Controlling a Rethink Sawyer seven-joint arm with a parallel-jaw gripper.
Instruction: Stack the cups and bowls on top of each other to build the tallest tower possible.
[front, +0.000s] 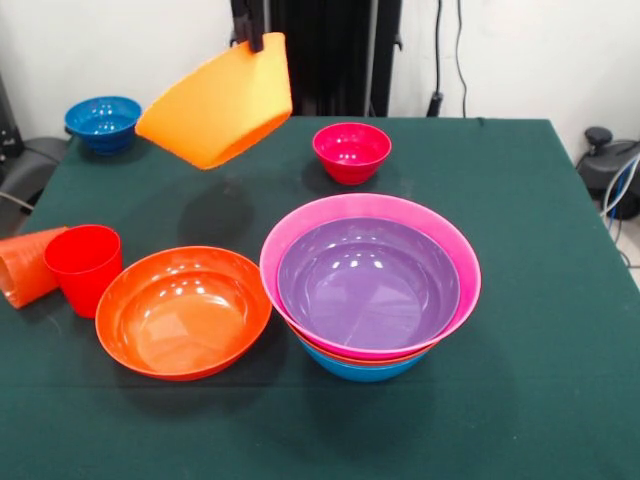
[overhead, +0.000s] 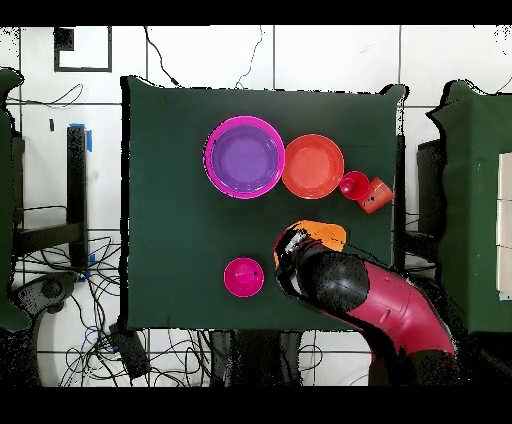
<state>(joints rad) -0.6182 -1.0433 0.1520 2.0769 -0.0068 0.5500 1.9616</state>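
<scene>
The gripper is clamped on the rim of the large yellow-orange bowl, which hangs tilted in the air well above the green table, its opening turned away from the front camera and its base pointing down toward the tower. In the overhead view the arm covers most of that bowl, leaving only an orange edge visible.

Taking the tower as the landmark: it is a nested pile with the purple bowl innermost on top, the large pink bowl around it, a red-orange rim below that, and the medium blue bowl as base. The held bowl hangs beyond it, toward the robot and toward the cup side, well apart from it. Just beside the tower sits the loose wide red-orange bowl; past that stand the upright red cup and the ribbed orange cup lying on its side, touching it. The small magenta bowl lies behind the tower, and the small blue bowl at the far corner.

The next move likely turns on carrying the held bowl toward the front camera and across to the tower, then levelling it, opening up, over the purple bowl.
</scene>
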